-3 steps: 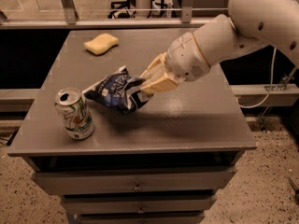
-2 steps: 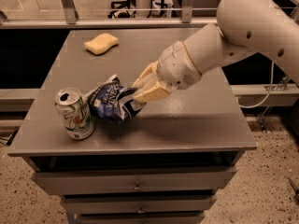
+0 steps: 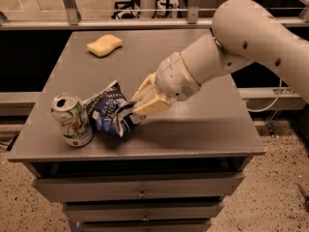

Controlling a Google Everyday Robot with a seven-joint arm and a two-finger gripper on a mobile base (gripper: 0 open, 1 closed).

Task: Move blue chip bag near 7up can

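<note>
At the far left of the grey cabinet top (image 3: 207, 129) stands the 7up can (image 3: 72, 120), upright near the front left corner, its silver top with the opened mouth facing up and the green-and-red logo on its pale side. Farther back on the same surface, well apart from the can, lies a pale yellow sponge (image 3: 104, 45), flat and alone near the rear edge. Just to the right of the can sits the blue chip bag (image 3: 110, 113), crumpled and resting on the surface near the front edge. Its left side comes right up against the can, though whether the two actually touch cannot be told. The white lettering on the dark foil faces up and toward the camera. The gripper (image 3: 137, 106) is at the bag's right end, low over the surface, and its beige fingers (image 3: 149, 102) are opening at the crinkled foil there, letting go of that end of the bag. From the gripper a thick white arm (image 3: 227, 57) rises up and to the right, crossing above the right half of the cabinet top. Below the surface, the front of the cabinet shows stacked drawers (image 3: 140, 187) with small metal pulls.
</note>
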